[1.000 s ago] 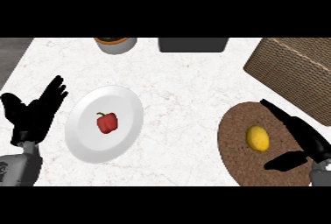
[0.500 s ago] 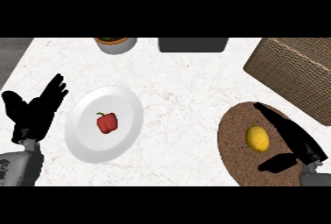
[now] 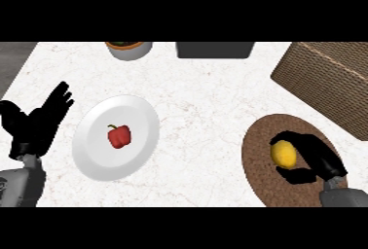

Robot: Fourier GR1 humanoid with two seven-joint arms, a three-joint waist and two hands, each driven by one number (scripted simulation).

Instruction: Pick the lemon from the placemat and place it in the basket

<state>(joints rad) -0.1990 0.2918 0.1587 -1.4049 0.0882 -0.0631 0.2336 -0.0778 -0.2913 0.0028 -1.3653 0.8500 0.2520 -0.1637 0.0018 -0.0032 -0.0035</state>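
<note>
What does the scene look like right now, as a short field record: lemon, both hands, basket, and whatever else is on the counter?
lemon: yellow lemon, lying on the round brown placemat
right hand: right hand curled round the lemon's right side, not lifted
left hand: left hand open, fingers up, resting at the left edge
basket: woven basket at upper right, nothing seen in it
plate: white plate holding a red pepper
far edge: pot and dark box
</note>
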